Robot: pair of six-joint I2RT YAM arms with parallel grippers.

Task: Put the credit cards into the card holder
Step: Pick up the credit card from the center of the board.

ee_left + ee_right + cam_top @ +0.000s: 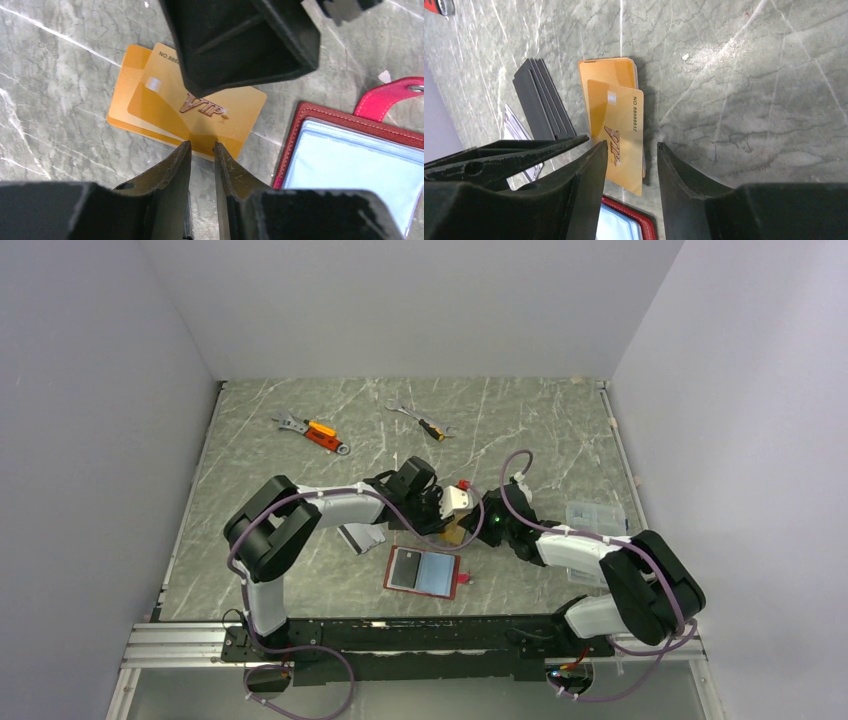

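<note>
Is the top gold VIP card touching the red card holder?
Apart. The left wrist view shows a strip of bare marble between the VIP card and the near edge of the card holder.

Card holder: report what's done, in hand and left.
Done: card holder lies open; its dark left half may hold a card, unclear. In hand: left fingers and right fingers, both open, meet at the gold cards, no grip visible. Left: gold cards and silver cards lie outside it.
</note>
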